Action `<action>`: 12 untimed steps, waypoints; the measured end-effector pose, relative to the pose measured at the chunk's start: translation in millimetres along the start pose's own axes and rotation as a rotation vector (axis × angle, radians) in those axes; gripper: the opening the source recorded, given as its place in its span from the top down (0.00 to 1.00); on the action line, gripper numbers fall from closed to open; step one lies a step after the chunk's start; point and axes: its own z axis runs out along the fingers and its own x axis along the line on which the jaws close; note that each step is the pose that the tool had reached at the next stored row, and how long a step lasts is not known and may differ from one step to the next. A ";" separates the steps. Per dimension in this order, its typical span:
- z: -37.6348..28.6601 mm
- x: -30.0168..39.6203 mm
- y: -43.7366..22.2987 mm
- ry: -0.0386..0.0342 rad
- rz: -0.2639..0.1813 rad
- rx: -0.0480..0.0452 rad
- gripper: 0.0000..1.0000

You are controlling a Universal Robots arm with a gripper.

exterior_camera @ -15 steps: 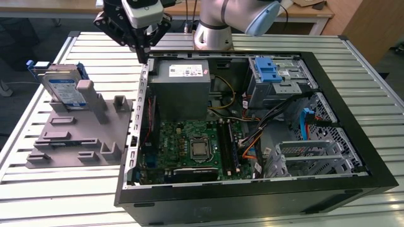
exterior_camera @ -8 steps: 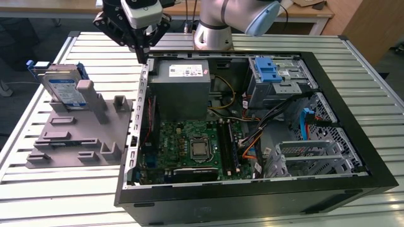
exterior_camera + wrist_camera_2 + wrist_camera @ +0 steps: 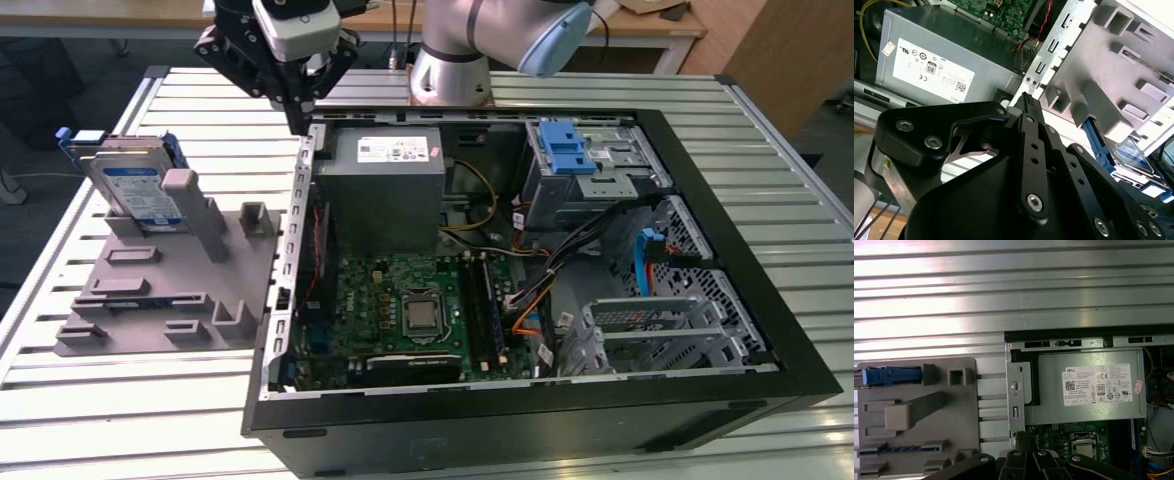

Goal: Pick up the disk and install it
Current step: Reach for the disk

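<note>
Printed white sticker [image 3: 1097,385] on the grey metal power-supply box [image 3: 1084,412]. A blue-and-white label marks the flat silver disk with blue rails [image 3: 134,188], standing on edge in the grey plastic fixture [image 3: 160,290] at the exterior view's left. The black gripper [image 3: 296,120] hangs well apart from it, over the open black computer case [image 3: 534,420], pointing down, fingers together and empty.

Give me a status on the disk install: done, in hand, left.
Done: nothing visible yet. The disk stands upright in the grey fixture, outside the computer case. In hand: nothing; the gripper hangs shut and empty over the case's edge beside the power supply. Left: both the pickup and the install.
</note>
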 end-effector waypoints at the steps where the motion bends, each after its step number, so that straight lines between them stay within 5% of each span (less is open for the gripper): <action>1: 0.0 0.3 0.0 0.0000 0.000 0.0001 0.89; 12: 0.5 2.7 -0.2 0.0000 0.000 0.0000 0.89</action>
